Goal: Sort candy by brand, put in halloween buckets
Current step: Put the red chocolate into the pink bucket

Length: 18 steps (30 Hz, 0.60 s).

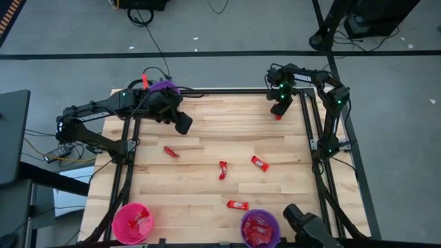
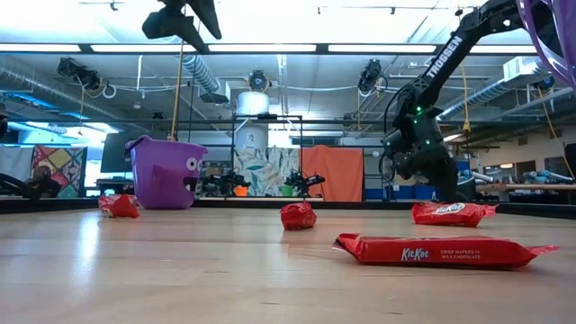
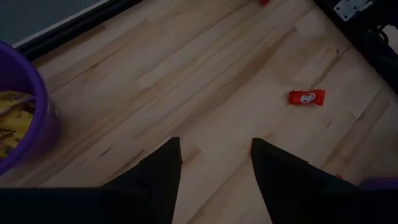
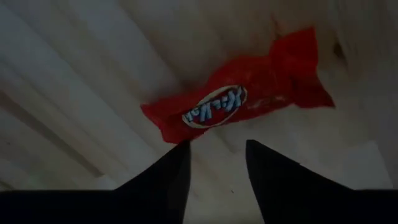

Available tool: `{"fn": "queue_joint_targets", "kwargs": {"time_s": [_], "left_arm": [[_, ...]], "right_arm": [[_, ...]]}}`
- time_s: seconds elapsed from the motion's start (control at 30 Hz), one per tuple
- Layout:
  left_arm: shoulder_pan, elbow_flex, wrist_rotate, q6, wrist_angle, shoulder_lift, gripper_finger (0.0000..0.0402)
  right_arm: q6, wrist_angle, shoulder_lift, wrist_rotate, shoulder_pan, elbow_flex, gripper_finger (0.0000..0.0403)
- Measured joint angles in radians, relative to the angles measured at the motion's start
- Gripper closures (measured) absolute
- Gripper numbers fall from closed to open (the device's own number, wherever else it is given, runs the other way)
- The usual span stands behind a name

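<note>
Red KitKat bar [image 4: 239, 102], crinkled wrapper, under the right gripper [image 4: 216, 163].

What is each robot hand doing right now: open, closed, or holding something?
Left hand: open, holding nothing, above bare table by the purple bucket.
Right hand: open, holding nothing, just above a red KitKat bar.
</note>
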Motion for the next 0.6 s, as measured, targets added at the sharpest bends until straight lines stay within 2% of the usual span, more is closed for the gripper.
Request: {"fn": "queue_joint_targets", "kwargs": {"time_s": [0.3,0.47,0.6], "left_arm": [[0.007,0.0,0.0,0.0,0.0,0.0,0.0205],[0.007,0.0,0.0,-0.001,0.0,0.0,0.0205],[0.007,0.0,0.0,-0.001,0.0,0.0,0.0205]], "right_arm": [[0.015,-0.024,-0.014,-0.047,0.003,0.003,0.0154],[0.009,0.011,-0.036,-0.064,0.012,0.005,0.0143],[-0.048,0.047,-0.036,0.033,0.039,0.005,0.0146]]}}
